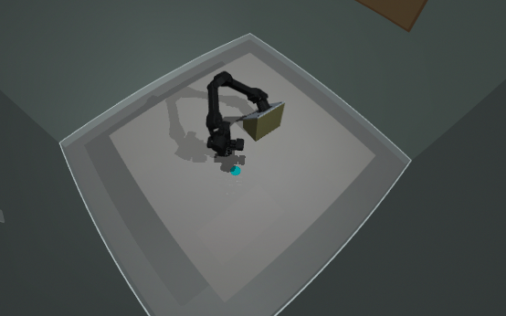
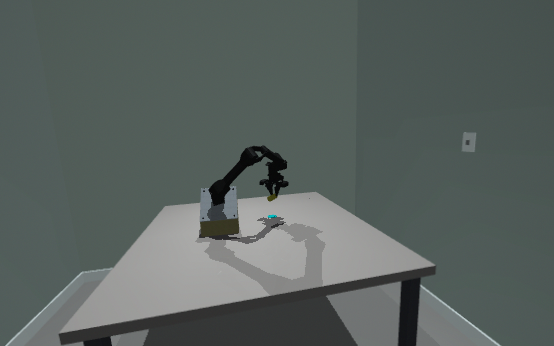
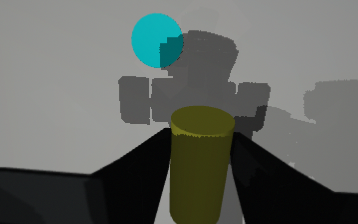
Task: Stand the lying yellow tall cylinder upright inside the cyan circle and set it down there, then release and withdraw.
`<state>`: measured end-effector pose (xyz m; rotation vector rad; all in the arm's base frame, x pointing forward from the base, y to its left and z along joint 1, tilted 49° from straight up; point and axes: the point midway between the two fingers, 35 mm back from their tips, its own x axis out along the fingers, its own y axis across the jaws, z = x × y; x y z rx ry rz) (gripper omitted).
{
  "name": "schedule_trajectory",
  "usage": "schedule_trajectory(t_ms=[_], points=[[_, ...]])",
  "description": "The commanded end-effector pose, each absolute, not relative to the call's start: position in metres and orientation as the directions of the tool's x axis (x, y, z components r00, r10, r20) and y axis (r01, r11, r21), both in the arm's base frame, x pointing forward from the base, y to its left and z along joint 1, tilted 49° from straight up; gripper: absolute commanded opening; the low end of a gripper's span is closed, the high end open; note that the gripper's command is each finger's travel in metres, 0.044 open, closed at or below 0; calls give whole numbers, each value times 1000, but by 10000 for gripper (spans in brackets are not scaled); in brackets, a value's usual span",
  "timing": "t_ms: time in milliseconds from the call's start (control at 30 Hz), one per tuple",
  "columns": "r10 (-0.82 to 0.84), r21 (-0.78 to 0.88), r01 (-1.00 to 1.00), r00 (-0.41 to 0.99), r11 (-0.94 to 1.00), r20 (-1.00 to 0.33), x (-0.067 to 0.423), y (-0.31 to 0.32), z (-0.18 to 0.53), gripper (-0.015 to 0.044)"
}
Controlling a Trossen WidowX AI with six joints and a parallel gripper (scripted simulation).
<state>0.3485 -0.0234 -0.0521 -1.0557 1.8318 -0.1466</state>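
My gripper [image 3: 201, 137] [image 2: 273, 192] is shut on the yellow tall cylinder [image 3: 200, 160] [image 2: 271, 198] and holds it above the table, its free end pointing down. The cyan circle [image 3: 152, 40] [image 1: 235, 171] [image 2: 272, 217] lies on the grey table top [image 2: 250, 270] a little ahead and to the left of the cylinder in the wrist view, partly under the gripper's shadow. In the top view the arm's wrist [image 1: 223, 143] hides the cylinder and hangs just up and left of the circle.
The arm's base block [image 1: 265, 121] [image 2: 219, 215] stands on the table behind the circle. The table's front edge [image 2: 250, 305] and a dark leg [image 2: 409, 310] show in the exterior view. A low rim [image 1: 110, 256] bounds the floor area.
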Motion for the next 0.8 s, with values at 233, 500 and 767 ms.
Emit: schedule_trajectory(t_ms=[233, 500, 767], points=[[-718, -392, -750, -156, 533, -678, 349, -4, -79, 105], [-724, -299, -835, -160, 462, -671, 348, 9, -98, 105], [-725, -268, -858, -161, 438, -669, 347, 13, -104, 105]])
